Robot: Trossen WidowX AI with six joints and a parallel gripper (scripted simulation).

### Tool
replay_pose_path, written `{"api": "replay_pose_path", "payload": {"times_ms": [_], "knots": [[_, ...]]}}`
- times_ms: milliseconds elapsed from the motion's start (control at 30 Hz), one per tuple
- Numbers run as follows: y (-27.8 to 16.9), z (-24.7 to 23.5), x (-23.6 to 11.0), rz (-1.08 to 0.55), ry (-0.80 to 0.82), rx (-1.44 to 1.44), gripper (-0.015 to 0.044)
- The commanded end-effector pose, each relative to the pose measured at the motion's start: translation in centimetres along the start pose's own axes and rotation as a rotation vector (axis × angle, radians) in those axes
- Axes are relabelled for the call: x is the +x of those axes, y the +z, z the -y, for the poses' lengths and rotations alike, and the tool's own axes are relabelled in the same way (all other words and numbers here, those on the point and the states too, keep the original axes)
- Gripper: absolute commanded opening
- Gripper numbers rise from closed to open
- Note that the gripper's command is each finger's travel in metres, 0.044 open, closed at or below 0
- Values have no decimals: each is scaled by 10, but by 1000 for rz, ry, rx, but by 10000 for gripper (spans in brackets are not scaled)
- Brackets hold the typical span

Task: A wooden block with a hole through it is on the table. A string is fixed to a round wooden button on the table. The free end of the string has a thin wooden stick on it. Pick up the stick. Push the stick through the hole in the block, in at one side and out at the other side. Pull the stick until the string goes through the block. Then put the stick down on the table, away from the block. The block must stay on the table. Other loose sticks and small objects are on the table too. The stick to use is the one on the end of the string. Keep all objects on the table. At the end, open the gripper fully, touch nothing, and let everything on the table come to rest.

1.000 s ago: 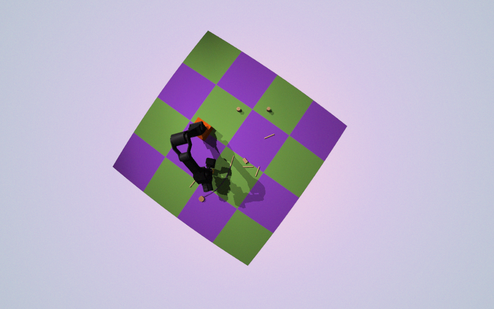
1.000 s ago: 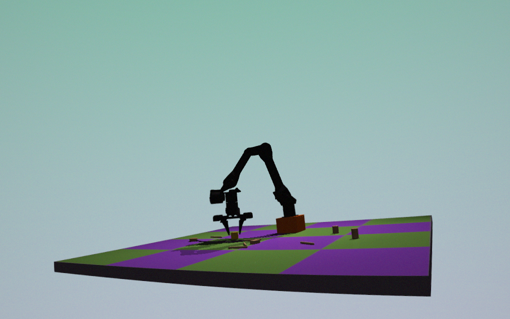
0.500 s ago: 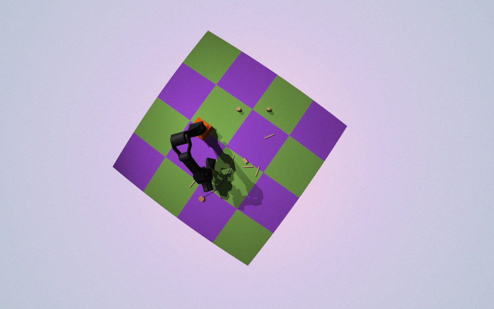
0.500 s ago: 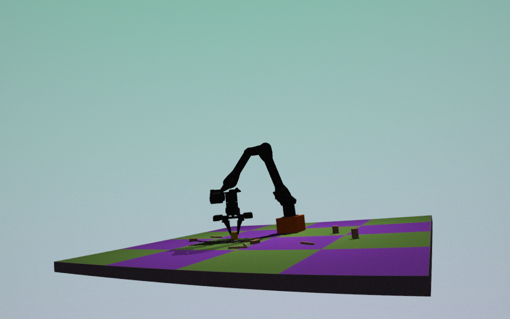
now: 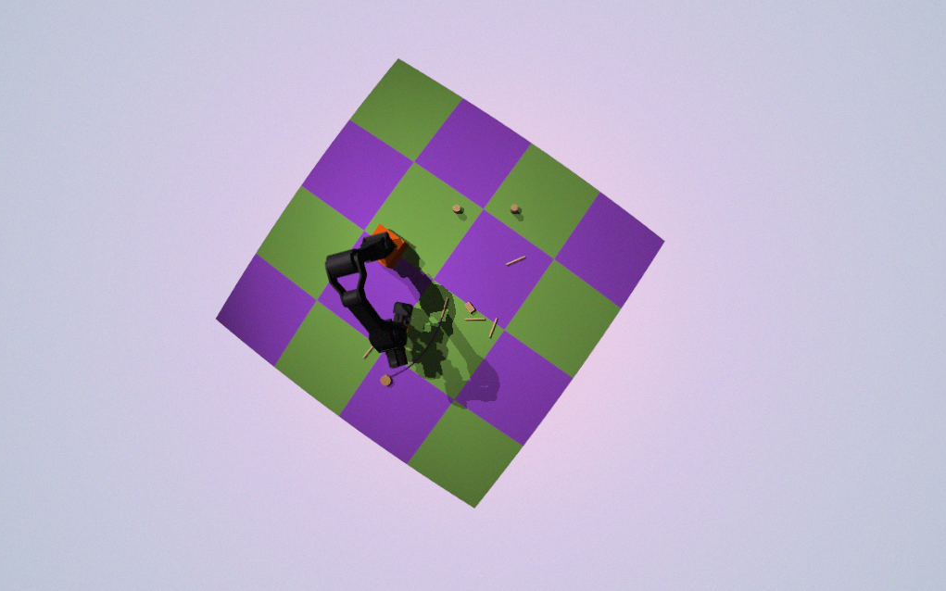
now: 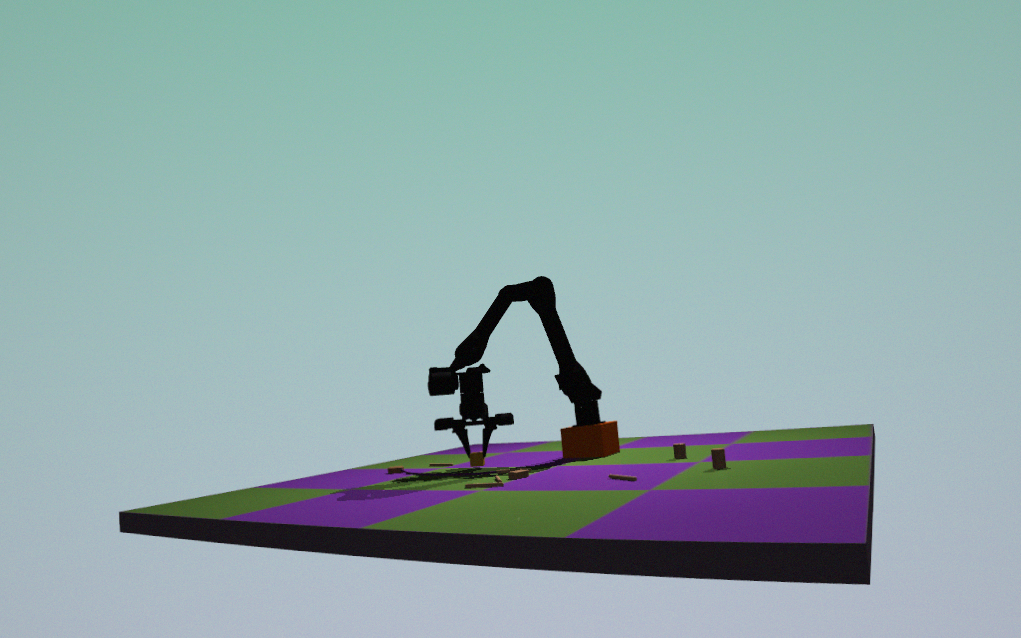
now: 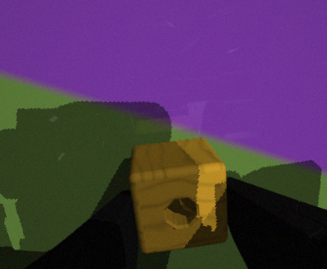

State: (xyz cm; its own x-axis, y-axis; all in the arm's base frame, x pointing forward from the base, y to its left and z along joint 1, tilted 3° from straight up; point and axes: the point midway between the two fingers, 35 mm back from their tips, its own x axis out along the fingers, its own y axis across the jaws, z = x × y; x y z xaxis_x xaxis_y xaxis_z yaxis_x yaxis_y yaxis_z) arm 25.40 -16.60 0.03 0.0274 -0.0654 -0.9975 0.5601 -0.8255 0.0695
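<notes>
My gripper is shut on the wooden block, one black finger on each side. The block's round hole faces the wrist camera. The block is low, at or just above the checkered table. In the top view the arm hides the block. The round wooden button lies just beside the gripper. A dark string curves from it across the shadowed green square to the thin stick.
Loose sticks and a small wooden cube lie right of the gripper. Two short cylinders stand farther off. The arm's orange base is behind.
</notes>
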Motion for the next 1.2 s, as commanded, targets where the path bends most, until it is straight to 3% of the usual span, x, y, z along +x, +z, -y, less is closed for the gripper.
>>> {"api": "replay_pose_path", "payload": {"times_ms": [0,300,1167], "knots": [[0,0,-3,1,-2,1,0],[-1,0,-7,16,-3,1,0],[-27,1,3,473,-8,5,0]]}}
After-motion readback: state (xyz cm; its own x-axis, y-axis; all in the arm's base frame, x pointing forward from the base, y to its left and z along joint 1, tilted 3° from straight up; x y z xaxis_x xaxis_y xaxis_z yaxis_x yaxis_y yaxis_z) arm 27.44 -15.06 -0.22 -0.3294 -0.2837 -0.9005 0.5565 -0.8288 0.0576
